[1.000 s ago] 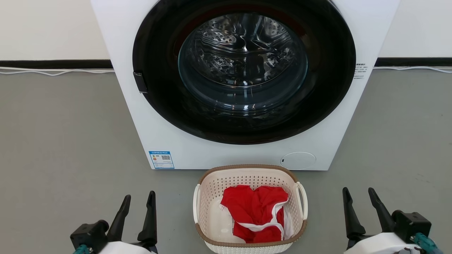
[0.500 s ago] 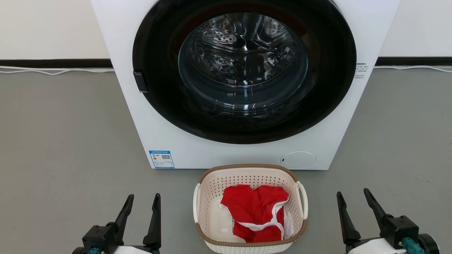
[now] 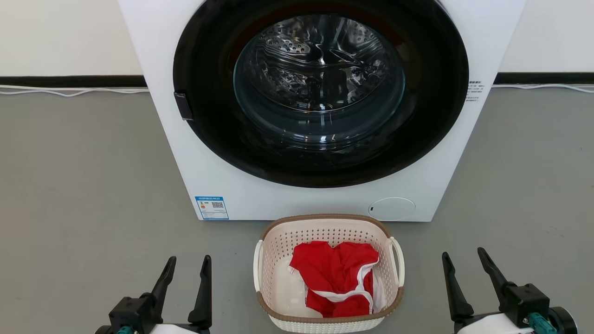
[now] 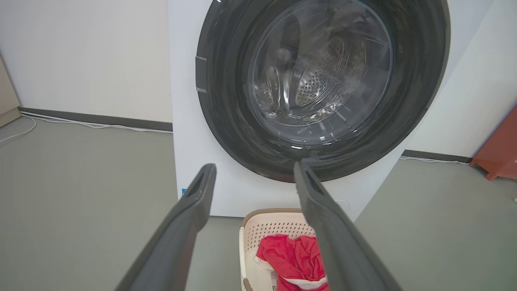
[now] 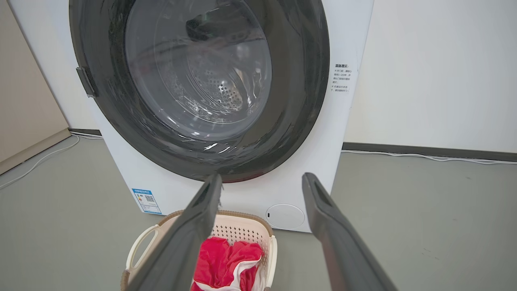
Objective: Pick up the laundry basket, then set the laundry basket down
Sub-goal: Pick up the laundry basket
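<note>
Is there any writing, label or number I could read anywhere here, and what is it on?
Nothing is clear enough to quote.
The blue-and-white sticker, lower left on the washing machine front: a QR code and print too small to read.
The dark print block, right edge of that front: possibly Chinese characters, too blurred to read.
On the laundry basket: no text seen.
</note>
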`<state>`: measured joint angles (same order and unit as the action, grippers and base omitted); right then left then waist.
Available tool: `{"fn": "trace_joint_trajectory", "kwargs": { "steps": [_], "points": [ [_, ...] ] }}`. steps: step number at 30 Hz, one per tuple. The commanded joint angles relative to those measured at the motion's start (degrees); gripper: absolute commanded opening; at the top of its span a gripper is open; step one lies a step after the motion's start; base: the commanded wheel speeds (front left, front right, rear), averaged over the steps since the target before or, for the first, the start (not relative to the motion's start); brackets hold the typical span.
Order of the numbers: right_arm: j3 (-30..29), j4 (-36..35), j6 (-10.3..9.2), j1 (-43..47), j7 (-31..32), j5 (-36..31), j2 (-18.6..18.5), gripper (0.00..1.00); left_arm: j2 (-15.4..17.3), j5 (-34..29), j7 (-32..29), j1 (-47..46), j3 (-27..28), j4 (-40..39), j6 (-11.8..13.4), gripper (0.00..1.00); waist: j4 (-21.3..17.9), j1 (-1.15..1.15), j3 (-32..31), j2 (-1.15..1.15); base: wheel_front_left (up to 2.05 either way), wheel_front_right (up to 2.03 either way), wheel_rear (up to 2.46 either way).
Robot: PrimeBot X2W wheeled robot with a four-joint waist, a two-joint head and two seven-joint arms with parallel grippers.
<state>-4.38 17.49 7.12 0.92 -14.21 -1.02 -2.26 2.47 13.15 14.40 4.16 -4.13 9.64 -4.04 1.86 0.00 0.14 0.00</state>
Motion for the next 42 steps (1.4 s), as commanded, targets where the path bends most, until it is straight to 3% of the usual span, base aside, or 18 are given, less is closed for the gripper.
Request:
{"fn": "trace_joint_trajectory", "kwargs": {
  "steps": [1, 14, 22, 42],
  "points": [
    [1.39, -1.17, 0.36, -1.06, -0.79, -0.22, -0.62, 1.0, 0.41, 0.13, 0.6, -1.31, 1.45, -1.14, 0.31, 1.0, -0.04, 0.0, 0.14, 0.0, 0.0, 0.0, 0.0],
    [-0.18, -1.25, 0.36, -3.39, -0.79, 0.3, -0.62, 1.0, 0.41, 0.8, 0.6, -4.24, 0.41, -0.79, 0.45, 1.0, -0.08, 0.0, 4.97, 0.0, 0.0, 0.0, 0.0],
    [-1.87, 2.53, 0.36, -7.91, -0.79, -0.21, -0.62, 1.0, 0.41, 2.37, 0.6, -9.5, -2.37, 1.43, 1.07, 1.0, 0.69, 0.0, 11.08, 0.0, 0.0, 0.0, 0.0],
    [-5.84, 20.08, 0.36, -29.13, 0.79, -8.25, -0.62, 1.0, 0.41, 9.26, 0.6, -31.65, -12.48, 20.94, 2.75, 1.0, 1.63, 0.0, 30.57, 0.0, 0.0, 0.0, 0.0]
  ]
}}
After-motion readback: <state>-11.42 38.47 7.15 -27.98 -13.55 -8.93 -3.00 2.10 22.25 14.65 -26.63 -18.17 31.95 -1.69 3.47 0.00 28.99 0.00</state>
